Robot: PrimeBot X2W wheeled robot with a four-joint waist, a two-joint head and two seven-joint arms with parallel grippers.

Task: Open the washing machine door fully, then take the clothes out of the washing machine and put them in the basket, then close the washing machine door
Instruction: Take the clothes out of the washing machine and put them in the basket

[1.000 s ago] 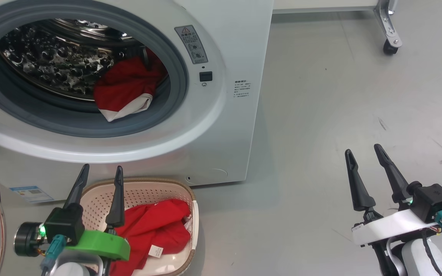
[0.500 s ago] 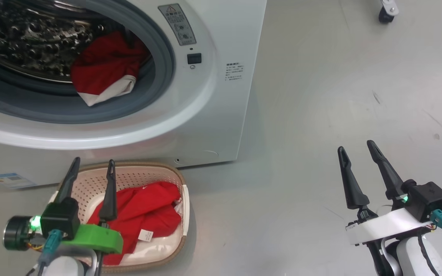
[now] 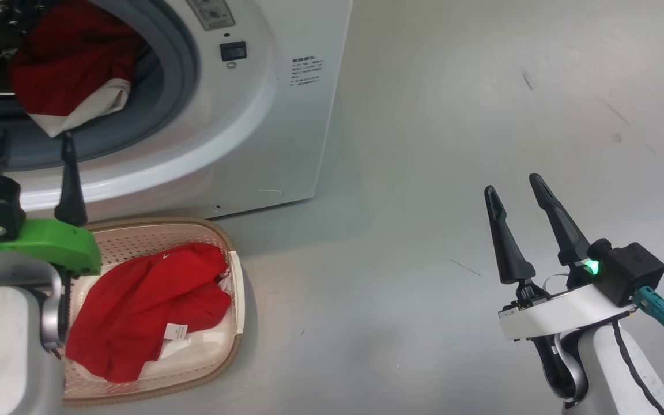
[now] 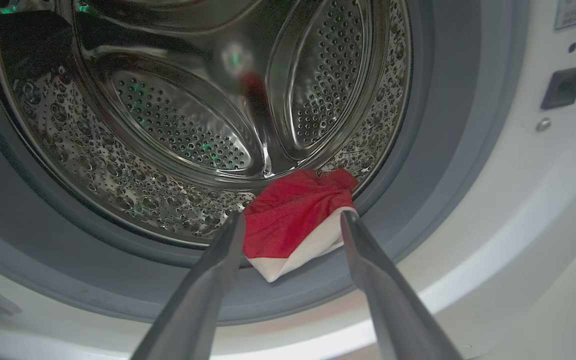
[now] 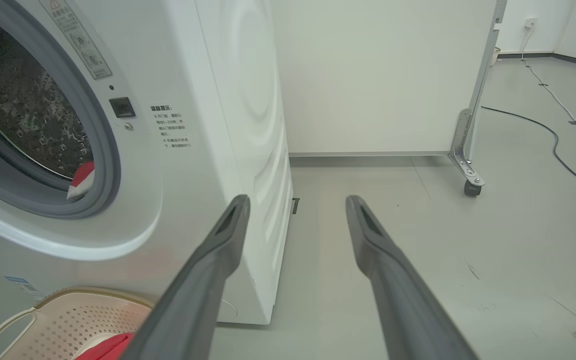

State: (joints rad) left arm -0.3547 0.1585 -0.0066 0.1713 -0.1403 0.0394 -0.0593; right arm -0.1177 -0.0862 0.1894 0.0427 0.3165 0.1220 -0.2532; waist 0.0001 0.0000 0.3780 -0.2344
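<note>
left gripper (image 3: pixel 33 147), open, has moved from basket (image 3: pixel 234 276) to the drum's (image 4: pixel 168 115) remaining red garment (image 4: pixel 295 210); right gripper (image 3: pixel 511 184) open, idle.

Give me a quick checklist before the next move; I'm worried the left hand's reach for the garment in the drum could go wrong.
1. Left hand open: ok.
2. Garment at the drum lip, dead ahead of that hand: ok.
3. Drum mouth unobstructed: ok.
4. Basket on the floor below the opening, second garment already inside: ok.
5. Right hand open, off to the side over the floor: ok.
6. Door fully open: cannot tell.
</note>
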